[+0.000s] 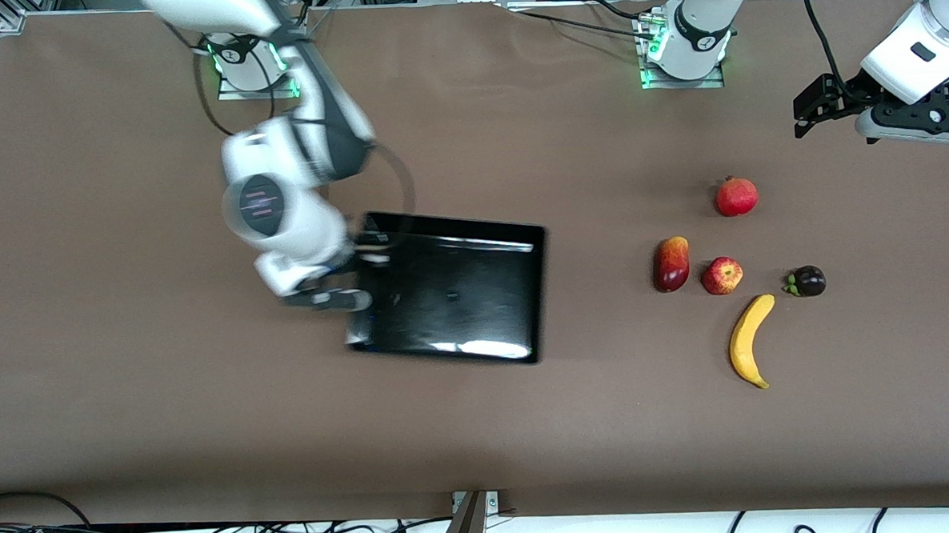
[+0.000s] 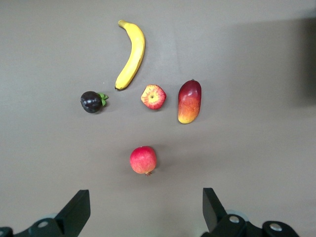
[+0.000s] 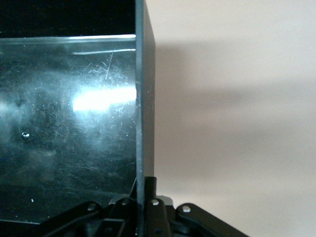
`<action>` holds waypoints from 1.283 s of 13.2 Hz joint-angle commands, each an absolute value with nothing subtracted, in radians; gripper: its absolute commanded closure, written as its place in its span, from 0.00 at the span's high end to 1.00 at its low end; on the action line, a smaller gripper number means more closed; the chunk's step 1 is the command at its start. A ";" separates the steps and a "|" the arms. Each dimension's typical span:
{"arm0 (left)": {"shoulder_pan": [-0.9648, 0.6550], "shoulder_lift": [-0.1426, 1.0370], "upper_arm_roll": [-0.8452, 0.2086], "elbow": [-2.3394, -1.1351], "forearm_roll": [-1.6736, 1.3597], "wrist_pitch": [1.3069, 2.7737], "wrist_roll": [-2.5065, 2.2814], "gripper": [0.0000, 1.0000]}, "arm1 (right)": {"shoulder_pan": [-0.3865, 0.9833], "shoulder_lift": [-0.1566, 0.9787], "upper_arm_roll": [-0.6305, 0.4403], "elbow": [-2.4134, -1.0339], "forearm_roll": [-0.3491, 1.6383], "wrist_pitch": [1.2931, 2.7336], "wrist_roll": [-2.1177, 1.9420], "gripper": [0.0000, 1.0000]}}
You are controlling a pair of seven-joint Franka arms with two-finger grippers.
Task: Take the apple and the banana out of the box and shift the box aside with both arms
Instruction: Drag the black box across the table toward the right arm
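the box [image 1: 451, 287] is held empty above the brown table [image 1: 128, 410], about mid-table and a little toward the right arm's end. the right gripper [image 3: 144, 210] is closed on the box's short wall at that end, one finger inside and one outside. with only one wall pinched, the move is probably best kept level, since the glossy tray would likely tilt in the grip.

the apple [image 1: 722, 276] and the banana [image 1: 750, 341] are already out, resting toward the left arm's end; the banana is nearer the front edge. beside them lie a dark red-orange fruit [image 1: 671, 263], a pomegranate [image 1: 736, 196] and a small dark purple fruit [image 1: 807, 281]. carrying the box away from this cluster crosses bare table.

the left gripper [image 2: 145, 212] waits wide open and empty, over the table near the pomegranate.
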State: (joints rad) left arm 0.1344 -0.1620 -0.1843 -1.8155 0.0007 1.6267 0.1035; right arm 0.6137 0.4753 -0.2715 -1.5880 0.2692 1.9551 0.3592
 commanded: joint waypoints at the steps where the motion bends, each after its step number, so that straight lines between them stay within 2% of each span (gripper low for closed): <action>1: 0.135 -0.158 -0.187 -1.798 0.002 1.606 0.106 1.00 | 0.543 0.445 -0.345 -1.653 0.305 1.902 0.144 0.00; 3: 0.135 -0.158 -0.187 -1.796 0.002 1.603 0.100 1.00 | 0.531 0.448 -0.425 -1.696 0.308 1.914 -0.010 0.00; 6: 0.135 -0.158 -0.189 -1.796 0.002 1.601 0.097 1.00 | 0.466 0.456 -0.428 -1.723 0.308 1.943 -0.066 0.00; 10: 0.135 -0.160 -0.189 -1.796 0.002 1.600 0.097 1.00 | 0.370 0.449 -0.431 -1.870 0.308 2.106 -0.300 0.00; 13: 0.135 -0.160 -0.189 -1.796 0.002 1.600 0.097 1.00 | 0.359 0.442 -0.478 -1.882 0.298 2.065 -0.300 0.00; 14: 0.135 -0.160 -0.189 -1.796 0.002 1.600 0.097 1.00 | 0.360 0.442 -0.492 -1.881 0.298 2.056 -0.307 0.06; 15: 0.135 -0.160 -0.189 -1.796 0.002 1.600 0.097 1.00 | 0.362 0.440 -0.494 -1.881 0.302 2.054 -0.295 0.96; 16: 0.135 -0.160 -0.189 -1.796 0.002 1.600 0.097 1.00 | 0.367 0.439 -0.502 -1.859 0.293 2.033 -0.288 1.00; 17: 0.135 -0.160 -0.189 -1.796 0.002 1.600 0.097 1.00 | 0.373 0.439 -0.521 -1.824 0.285 1.961 -0.247 1.00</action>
State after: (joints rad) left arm 0.1344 -0.1621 -0.1848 -1.8153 0.0007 1.6231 0.1035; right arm 0.3568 0.4690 -0.4955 -1.8561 0.2780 2.0495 -0.2759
